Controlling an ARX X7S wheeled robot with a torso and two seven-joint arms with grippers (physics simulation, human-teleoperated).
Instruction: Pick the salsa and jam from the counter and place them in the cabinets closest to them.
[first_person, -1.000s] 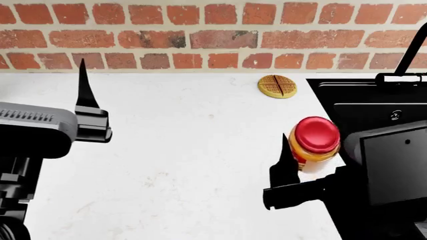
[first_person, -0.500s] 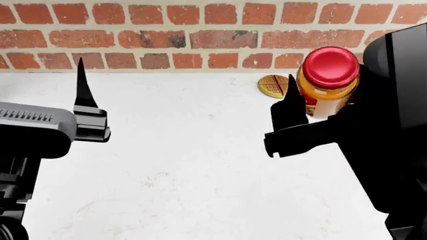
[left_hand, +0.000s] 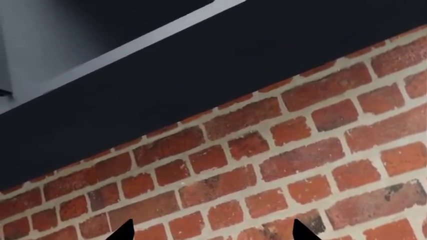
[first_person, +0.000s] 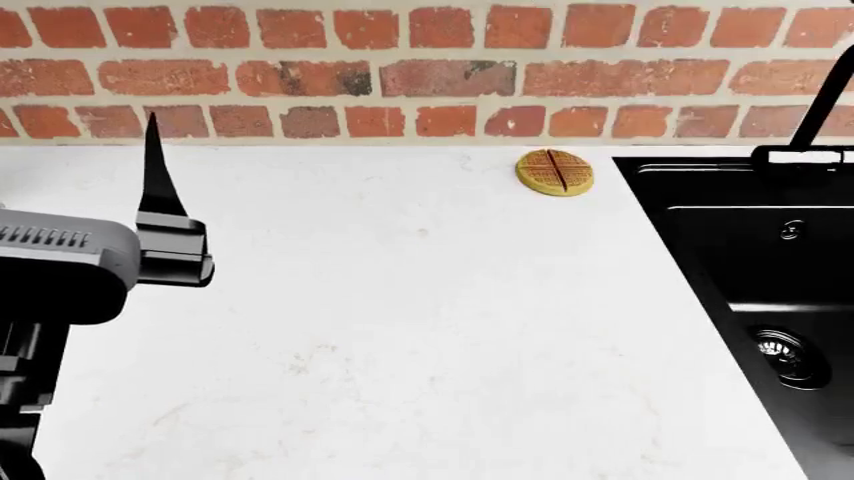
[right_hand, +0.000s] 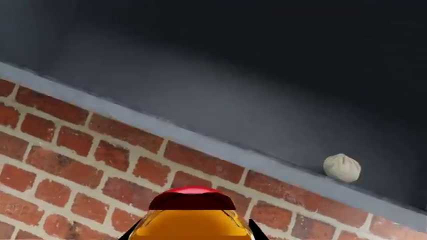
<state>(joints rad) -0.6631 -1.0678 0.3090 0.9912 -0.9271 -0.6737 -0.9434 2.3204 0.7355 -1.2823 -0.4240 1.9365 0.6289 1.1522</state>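
Looking through the right wrist view, the jam jar (right_hand: 192, 215) fills the near edge of the picture, its red lid (right_hand: 192, 198) above an amber body, with the dark tips of the right gripper (right_hand: 192, 231) flanking it on either side, closed against the glass as far as the tips show. Behind it runs the brick wall (right_hand: 80, 170), and above the bricks an open cabinet (right_hand: 220, 95) with a pale shelf edge; on that shelf sits a small off-white dumpling (right_hand: 342, 167), off to one side of the jar and well apart from it. Of this, only the brick wall appears in the head view, which shows neither the jar nor the right arm, but also the white counter (first_person: 400, 320), a round waffle (first_person: 555, 172) lying near the wall, and the black sink (first_person: 761, 270) at the right with its drain (first_person: 785, 355) and the base of a faucet (first_person: 807, 150). The sink basin holds nothing that can be seen. The left gripper (first_person: 154, 195) hangs over the counter's left part in the head view, one thin finger standing upright (the other is hidden there). The left wrist view shows its two fingertips (left_hand: 125, 231) well apart at the picture's edge with only brick between them, so it is spread wide and holds nothing; above the bricks that view also catches the dark underside of a wall cabinet (left_hand: 200, 75). The salsa shows in no view.
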